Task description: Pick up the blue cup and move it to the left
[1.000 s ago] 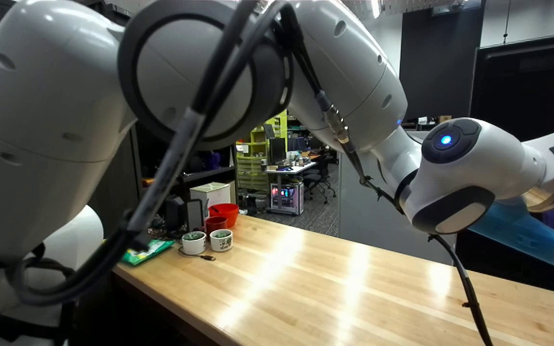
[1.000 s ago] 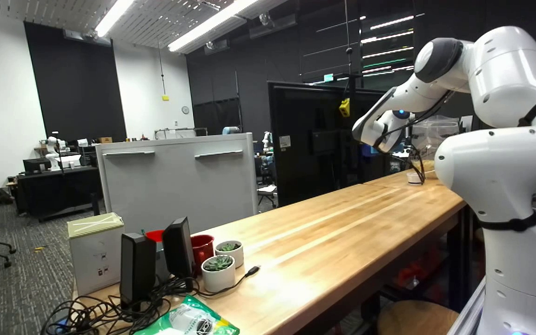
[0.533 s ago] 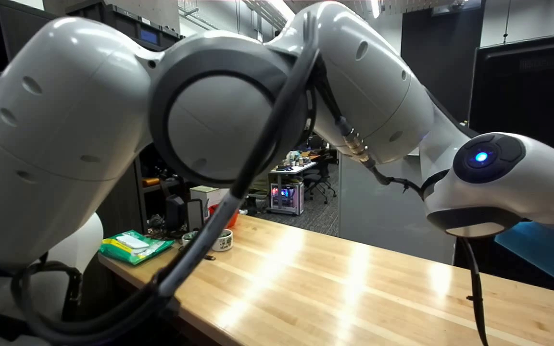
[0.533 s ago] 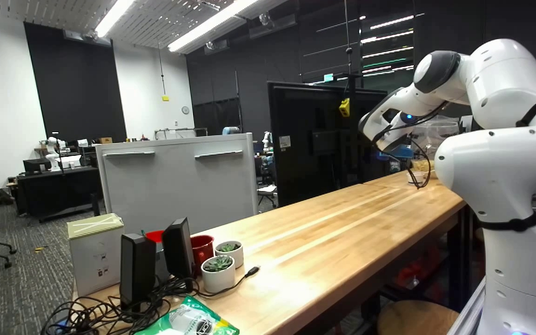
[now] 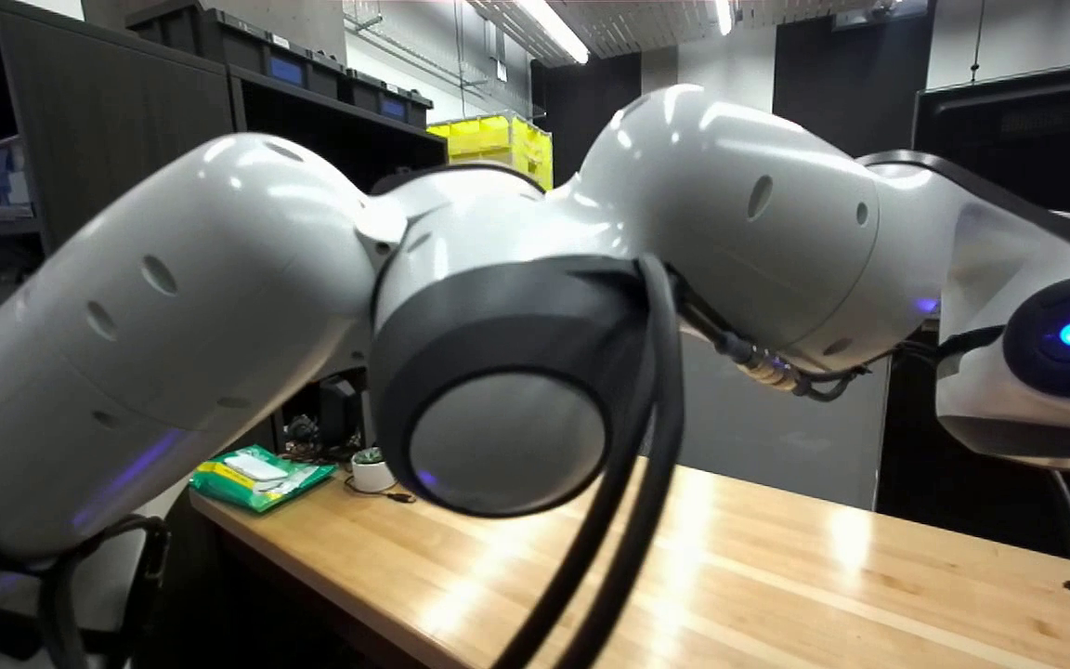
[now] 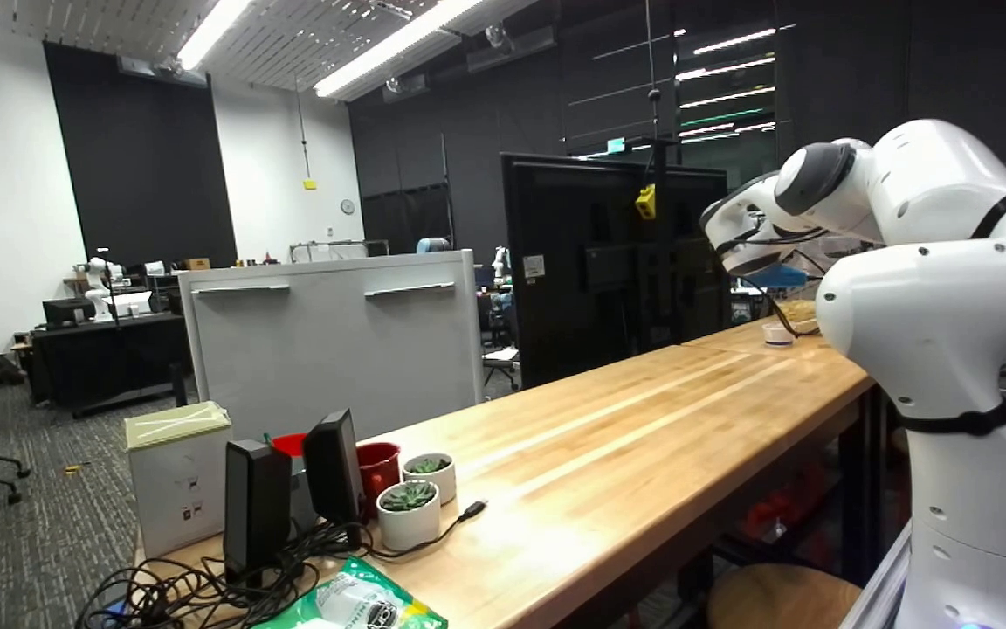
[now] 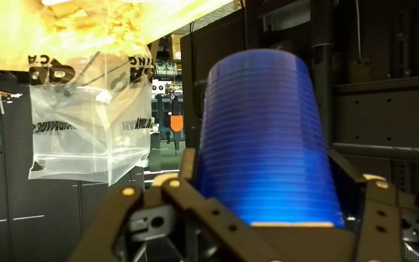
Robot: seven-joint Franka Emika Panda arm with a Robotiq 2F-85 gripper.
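Note:
The blue cup [image 7: 260, 134] is a ribbed, tapered, see-through blue cylinder that fills the middle of the wrist view. My gripper [image 7: 262, 154] is shut on it, with one finger against each side. The narrower end points away from the gripper and is off the table. The wrist picture stands upside down, with the tabletop at the top left. In an exterior view, part of the cup [image 6: 778, 277] shows as a light-blue patch beside my wrist, above the far end of the table; the fingers are hidden there. No sticks are visible in it.
A clear printed bag [image 7: 91, 127] of yellowish contents stands on the table; a small white container [image 6: 778, 335] is near it. A large black panel [image 6: 616, 271] stands behind. At the other end are potted plants [image 6: 409, 515], a red mug [image 6: 378, 467], speakers [image 6: 258, 507] and cables.
My arm has lowered at the elbow, and its wrist has moved to the right in both exterior views. The blue cup has travelled with it and has left the frame in an exterior view.

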